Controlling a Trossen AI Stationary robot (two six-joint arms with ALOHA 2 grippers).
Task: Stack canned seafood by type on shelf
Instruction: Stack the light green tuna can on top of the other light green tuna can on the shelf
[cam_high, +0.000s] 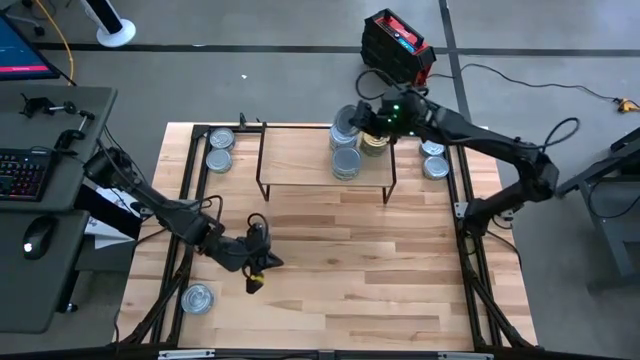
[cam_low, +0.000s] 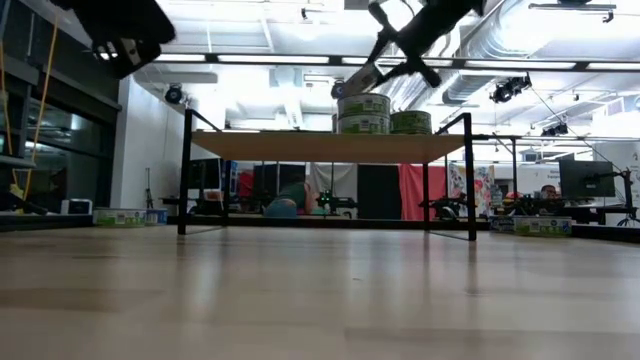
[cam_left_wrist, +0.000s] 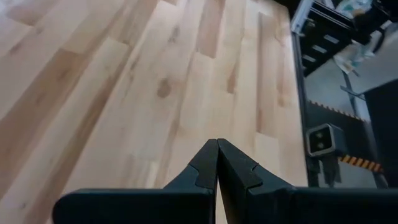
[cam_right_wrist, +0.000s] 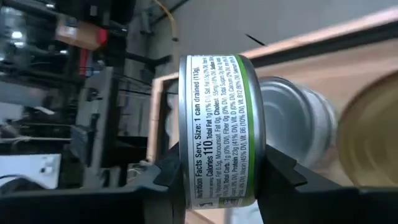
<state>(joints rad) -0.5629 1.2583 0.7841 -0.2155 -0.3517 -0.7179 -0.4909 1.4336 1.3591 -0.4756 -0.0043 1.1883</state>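
On the left side of the table (cam_high: 330, 260), a lone tin (cam_high: 198, 297) sits near the front corner. Two more tins (cam_high: 220, 148) sit at the back left, just beside the shelf (cam_high: 300, 155). The left gripper (cam_high: 256, 272) hangs well above bare wood in front of the shelf. Its two fingers (cam_left_wrist: 208, 165) are pressed tight together and hold nothing.

On the right end of the shelf are stacks of silver tins (cam_high: 346, 150) with a gold tin (cam_high: 375, 143) beside them. The arm covers part of them from above, so they are hard to count.

The right gripper (cam_right_wrist: 222, 180) is just above these stacks. It squeezes a tin with a green and white label (cam_right_wrist: 216, 127) from both sides. In the low view this held tin is only partly seen, tilted above the stack.

Two more tins (cam_high: 434, 160) lie on the table right of the shelf, partly hidden by the arm.
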